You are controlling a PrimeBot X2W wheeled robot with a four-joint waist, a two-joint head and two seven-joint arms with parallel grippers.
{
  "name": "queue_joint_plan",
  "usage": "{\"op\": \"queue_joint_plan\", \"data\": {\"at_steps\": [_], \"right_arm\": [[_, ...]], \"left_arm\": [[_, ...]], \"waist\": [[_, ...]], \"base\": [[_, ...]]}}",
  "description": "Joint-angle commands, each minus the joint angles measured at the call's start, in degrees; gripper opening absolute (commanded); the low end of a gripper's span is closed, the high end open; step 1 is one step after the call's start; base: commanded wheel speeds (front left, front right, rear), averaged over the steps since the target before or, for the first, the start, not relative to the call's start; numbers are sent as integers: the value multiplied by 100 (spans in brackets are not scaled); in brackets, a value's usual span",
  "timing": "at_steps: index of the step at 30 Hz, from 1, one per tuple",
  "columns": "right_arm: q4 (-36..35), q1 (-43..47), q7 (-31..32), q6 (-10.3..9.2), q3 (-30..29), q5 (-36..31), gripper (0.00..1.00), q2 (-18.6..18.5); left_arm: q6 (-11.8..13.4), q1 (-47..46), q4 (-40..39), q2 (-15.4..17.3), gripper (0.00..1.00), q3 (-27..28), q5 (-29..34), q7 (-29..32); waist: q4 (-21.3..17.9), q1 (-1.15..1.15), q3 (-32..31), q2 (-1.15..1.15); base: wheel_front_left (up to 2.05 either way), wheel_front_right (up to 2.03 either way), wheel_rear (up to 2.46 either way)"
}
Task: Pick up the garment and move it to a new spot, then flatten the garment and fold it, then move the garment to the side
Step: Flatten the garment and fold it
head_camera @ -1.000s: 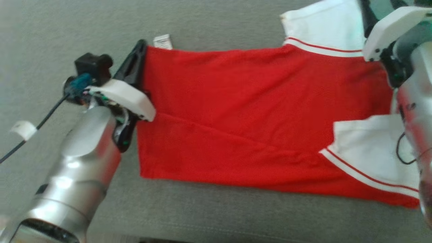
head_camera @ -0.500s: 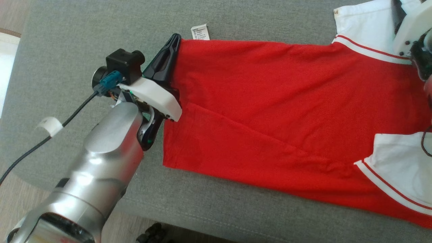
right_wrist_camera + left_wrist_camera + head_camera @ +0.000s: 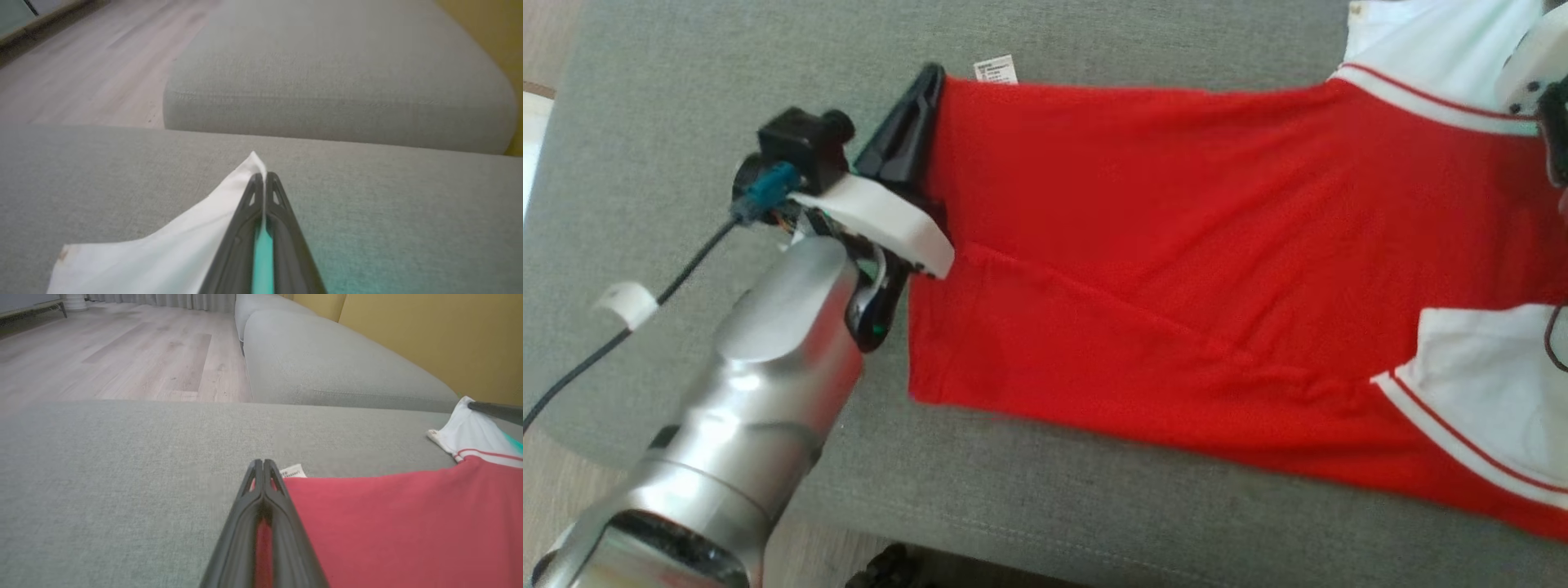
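A: What changed?
B: The right claw (image 3: 263, 175) snapped shut on the shirt (image 3: 1176, 245), at its white sleeve (image 3: 163, 245).
A: And the left claw (image 3: 263, 463)?
B: Clamped on the hem (image 3: 923, 310). The shirt lay stretched left-right between them on the sofa (image 3: 727, 65).

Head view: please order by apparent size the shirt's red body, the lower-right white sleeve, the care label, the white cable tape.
1. shirt's red body
2. white sleeve, cut by the frame edge
3. white tape and care label look about alike; not ranked

Soft even daylight, slight blur, wide-angle edges
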Motion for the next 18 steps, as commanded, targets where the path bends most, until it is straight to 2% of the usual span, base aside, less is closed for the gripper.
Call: {"op": "queue_joint_plan", "data": {"at_steps": [1,6,11,14,18], "right_arm": [[-229,-203,-243,-4,-29,-95,0,79],[-346,-263,-832,-4,-304,-249,0,207],[-493,-120,-1042,-4,-303,-137,0,575],[-764,160,-1077,-4,-128,181,0,851],[-1648,963,-1082,-4,307,879,0,1028]], "left_arm": [[75,-269,-264,250,0,342,110,-67],[183,-57,-710,345,0,873,461,-69],[236,290,-898,417,0,1304,850,-70],[259,594,-952,465,0,1565,1071,-70],[300,1075,-1117,519,0,1986,1399,-70]], "waist": [[-45,0,-11,0],[-267,0,-138,0],[-607,0,-396,0],[-853,0,-594,0],[-1171,0,-849,0]], "base": [[0,0,0],[0,0,0],[0,0,0],[0,0,0],[0,0,0]]}}
